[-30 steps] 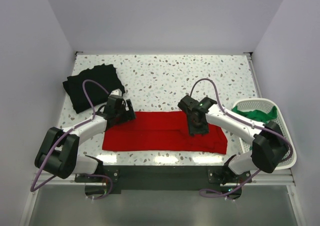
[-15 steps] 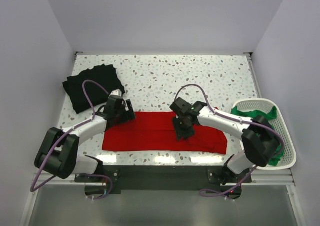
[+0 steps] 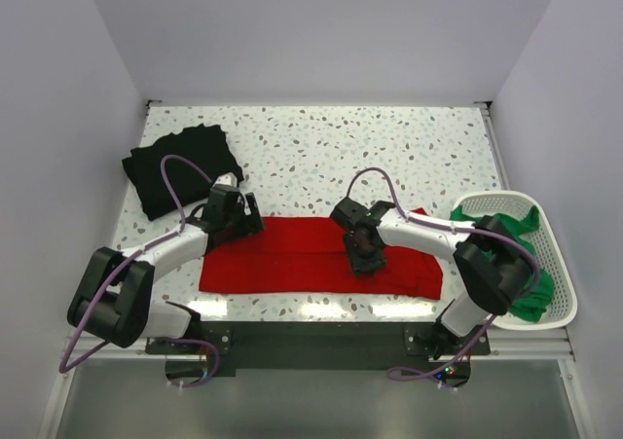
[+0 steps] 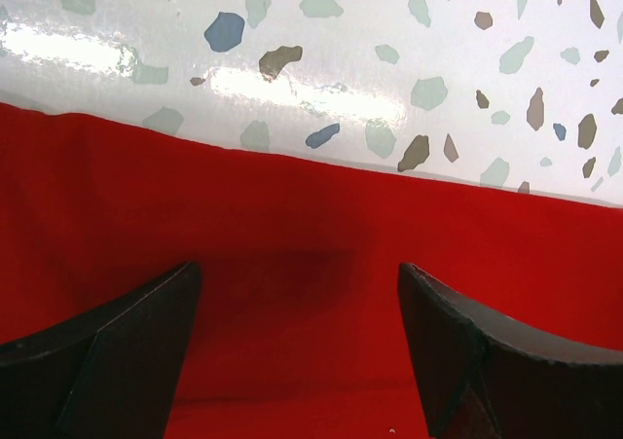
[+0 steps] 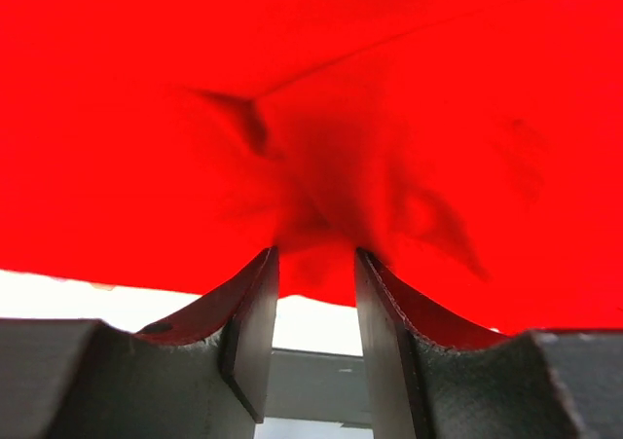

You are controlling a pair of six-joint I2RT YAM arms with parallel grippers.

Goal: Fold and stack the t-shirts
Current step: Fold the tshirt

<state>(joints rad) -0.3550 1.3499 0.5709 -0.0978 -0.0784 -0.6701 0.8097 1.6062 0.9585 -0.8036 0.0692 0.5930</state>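
The red t-shirt lies as a long flat strip across the near part of the table. My left gripper hovers open over its far left edge, fingers wide over flat red cloth with nothing between them. My right gripper is down on the strip's middle, part open over a puckered bunch of the red t-shirt at its fingertips. A black t-shirt lies folded at the far left. A green t-shirt hangs in the basket.
The white perforated basket stands at the right edge of the table, beside the right arm. Speckled tabletop stretches behind the red strip to the back wall. The table's near edge runs just below the shirt.
My right gripper has slid left along the red t-shirt, from its right part to its middle, and its jaws have narrowed a little. The left arm has not moved.
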